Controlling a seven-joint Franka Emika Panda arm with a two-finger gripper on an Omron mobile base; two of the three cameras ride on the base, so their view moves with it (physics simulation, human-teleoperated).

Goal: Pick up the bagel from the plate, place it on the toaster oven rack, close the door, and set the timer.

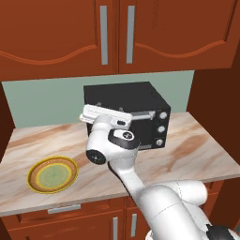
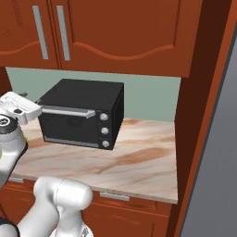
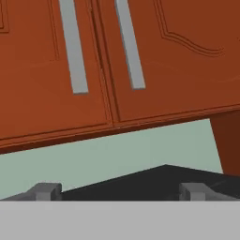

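Observation:
The black toaster oven (image 1: 126, 101) stands at the back of the counter. Its door (image 2: 69, 126) is shut, with the silver bar handle (image 2: 69, 111) along the top edge. The rack and the bagel are hidden. The plate (image 1: 33, 174) lies bare on the counter at the front left. My gripper (image 3: 118, 192) is open, its fingertips (image 3: 44, 191) wide apart with nothing between them. The white hand (image 1: 104, 114) hovers in front of the oven's upper left corner, level with the handle, and looks over the oven's top.
Three round knobs (image 2: 104, 131) line the oven's right front panel. Wooden wall cabinets (image 1: 117, 33) with grey handles hang above. A tall wooden panel (image 2: 199, 115) bounds the counter on the right. Marble counter (image 1: 197, 150) stretches right of the oven.

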